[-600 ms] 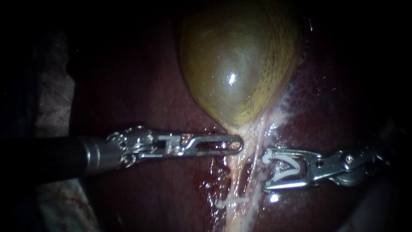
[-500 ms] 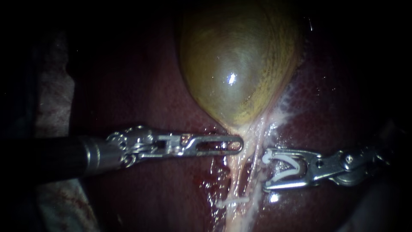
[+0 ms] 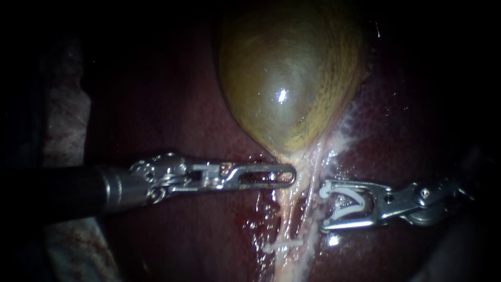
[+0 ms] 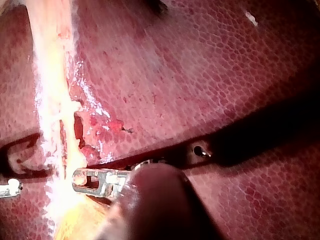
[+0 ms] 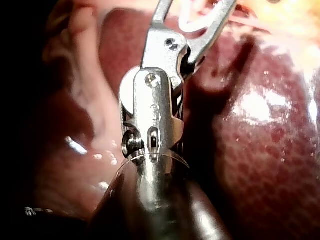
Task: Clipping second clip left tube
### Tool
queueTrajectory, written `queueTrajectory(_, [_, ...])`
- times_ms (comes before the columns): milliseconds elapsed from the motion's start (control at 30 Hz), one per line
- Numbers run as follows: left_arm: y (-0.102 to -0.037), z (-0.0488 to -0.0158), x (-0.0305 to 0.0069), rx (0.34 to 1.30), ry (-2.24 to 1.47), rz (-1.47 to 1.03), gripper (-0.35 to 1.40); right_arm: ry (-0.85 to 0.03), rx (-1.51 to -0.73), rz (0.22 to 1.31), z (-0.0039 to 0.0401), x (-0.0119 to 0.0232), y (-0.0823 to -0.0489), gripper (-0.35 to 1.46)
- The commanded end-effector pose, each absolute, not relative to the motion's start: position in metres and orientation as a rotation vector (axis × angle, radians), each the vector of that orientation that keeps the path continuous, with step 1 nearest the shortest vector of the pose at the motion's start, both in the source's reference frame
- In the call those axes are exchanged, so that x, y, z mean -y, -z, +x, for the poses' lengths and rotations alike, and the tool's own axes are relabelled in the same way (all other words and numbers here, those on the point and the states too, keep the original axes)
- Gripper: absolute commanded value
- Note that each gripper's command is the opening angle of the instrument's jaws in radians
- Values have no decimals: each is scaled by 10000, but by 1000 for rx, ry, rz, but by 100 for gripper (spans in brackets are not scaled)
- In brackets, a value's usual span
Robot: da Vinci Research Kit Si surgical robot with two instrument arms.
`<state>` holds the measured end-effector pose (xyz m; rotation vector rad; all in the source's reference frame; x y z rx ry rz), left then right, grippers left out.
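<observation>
- The right instrument (image 3: 321,207) has not shifted against the tissue over the last half second. Its jaws stand wide apart, each bearing on a leg of the loaded clip (image 3: 350,208), right of centre in the endoscope view.
- The left instrument (image 3: 289,176) has not moved either. Its jaws lie together, tip against the pale stalk at centre.
- I judge this a pause: the mouth sits just beside the pale strands, not yet around any.
- The loaded clip's mouth points toward frame left, its axis roughly level.
- The left tube (image 3: 286,216) runs near-vertical from the gallbladder (image 3: 287,78) neck to the bottom edge, so the clip's axis crosses it.
- A placed clip (image 3: 284,244) already sits across it lower down, with liver (image 3: 172,104) around.
</observation>
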<state>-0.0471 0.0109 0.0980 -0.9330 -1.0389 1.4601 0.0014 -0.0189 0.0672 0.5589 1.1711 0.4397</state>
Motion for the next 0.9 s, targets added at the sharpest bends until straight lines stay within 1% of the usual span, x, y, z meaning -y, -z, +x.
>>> queueTrajectory(33, [-979,-470,-109,1039,-1460,-934,-35,-451,-1170,565,15,190,-673,55])
queueTrajectory(367, [-968,-468,-107,1043,-1458,-931,-35,-517,-1157,604,28,196,-671,56])
queueTrajectory(900, [-935,-460,-103,1062,-1447,-918,-35,-556,-1150,627,35,199,-670,55])
